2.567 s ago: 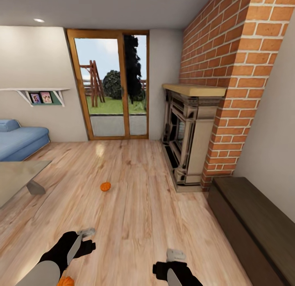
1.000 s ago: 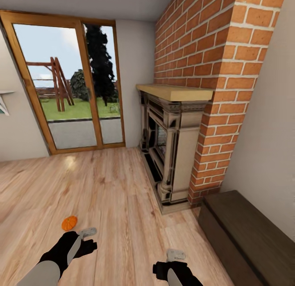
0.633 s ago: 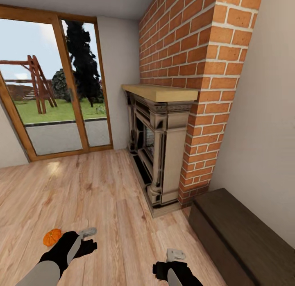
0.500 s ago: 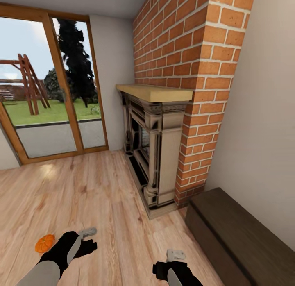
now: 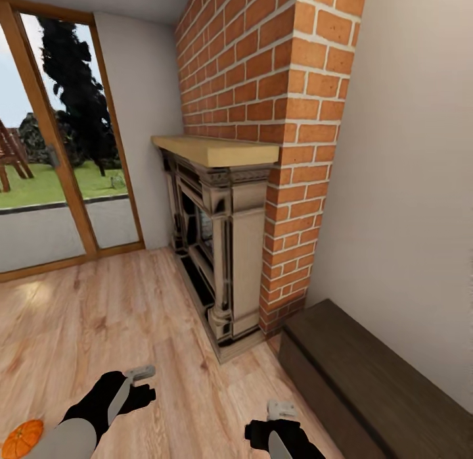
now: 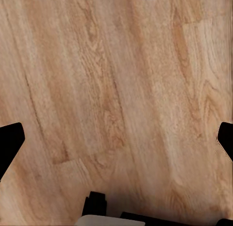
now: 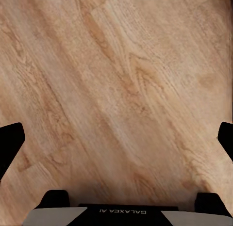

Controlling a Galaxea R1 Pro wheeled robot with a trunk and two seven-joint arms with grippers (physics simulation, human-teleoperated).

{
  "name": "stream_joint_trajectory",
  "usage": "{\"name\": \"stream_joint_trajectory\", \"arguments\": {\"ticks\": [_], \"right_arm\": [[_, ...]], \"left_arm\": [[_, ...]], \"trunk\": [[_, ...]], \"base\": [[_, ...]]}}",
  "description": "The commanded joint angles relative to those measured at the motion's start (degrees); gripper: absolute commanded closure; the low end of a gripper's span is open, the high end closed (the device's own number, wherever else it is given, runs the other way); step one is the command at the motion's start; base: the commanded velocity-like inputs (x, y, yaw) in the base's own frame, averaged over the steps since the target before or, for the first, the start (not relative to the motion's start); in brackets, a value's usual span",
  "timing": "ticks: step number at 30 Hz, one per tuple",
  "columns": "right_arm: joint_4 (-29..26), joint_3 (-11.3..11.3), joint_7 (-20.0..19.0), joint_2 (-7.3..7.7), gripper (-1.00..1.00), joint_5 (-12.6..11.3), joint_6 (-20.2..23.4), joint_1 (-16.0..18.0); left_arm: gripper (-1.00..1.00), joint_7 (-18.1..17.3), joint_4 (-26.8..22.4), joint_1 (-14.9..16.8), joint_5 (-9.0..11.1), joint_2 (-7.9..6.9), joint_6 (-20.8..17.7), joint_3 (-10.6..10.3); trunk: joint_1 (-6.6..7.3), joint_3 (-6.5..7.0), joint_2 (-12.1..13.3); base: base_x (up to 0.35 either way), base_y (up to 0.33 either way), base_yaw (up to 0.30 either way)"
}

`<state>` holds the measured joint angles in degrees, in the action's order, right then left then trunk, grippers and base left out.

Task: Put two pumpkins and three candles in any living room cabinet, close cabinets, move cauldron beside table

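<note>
While the robot faces the fireplace (image 5: 220, 248), little of the task looks done, judging by what shows. One pumpkin (image 5: 22, 438) lies on the wooden floor (image 5: 131, 314), well to the left of the fireplace and out in the open, not in any storage. The cabinet (image 5: 368, 373) stands just right of the fireplace against the wall; its top is bare and no drawer stands out, so it seems closed, though its front is seen only at a steep angle. That pumpkin is therefore left to stow; how the rest of the task stands cannot be judged from here.

The left end effector (image 5: 140, 372) hangs over bare floor, with the pumpkin near it on its outer side, apart from it and not touched. Its fingers (image 6: 9, 141) stand wide apart with nothing between them. The right end effector (image 5: 281, 408) is likewise spread and empty over bare boards, between the left one and the cabinet.
</note>
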<state>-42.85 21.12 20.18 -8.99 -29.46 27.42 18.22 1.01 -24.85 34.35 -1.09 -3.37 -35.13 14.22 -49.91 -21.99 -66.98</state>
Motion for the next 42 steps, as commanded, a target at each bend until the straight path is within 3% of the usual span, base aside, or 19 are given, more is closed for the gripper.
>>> {"name": "stream_joint_trajectory", "arguments": {"ticks": [1,24,42], "right_arm": [[-0.05,0.24,0.57,0.03,-1.0,-0.6,0.09,0.06],[-0.04,0.24,0.57,0.0,-1.0,-0.54,0.09,0.06],[-0.04,0.24,0.57,-0.06,-1.0,-0.56,0.09,0.06]], "left_arm": [[-1.0,0.05,-0.11,0.02,-0.09,0.03,-0.3,0.28],[-1.0,0.05,-0.11,0.02,-0.15,-0.05,-0.31,0.28],[-1.0,-0.01,-0.11,0.02,-0.06,-0.14,-0.37,0.28]], "trunk": [[-0.02,-0.07,-0.04],[-0.02,-0.07,-0.04],[-0.02,-0.07,-0.04]], "base": [[0.209,0.083,-0.266],[0.23,0.088,-0.266],[0.106,0.061,-0.284]]}}
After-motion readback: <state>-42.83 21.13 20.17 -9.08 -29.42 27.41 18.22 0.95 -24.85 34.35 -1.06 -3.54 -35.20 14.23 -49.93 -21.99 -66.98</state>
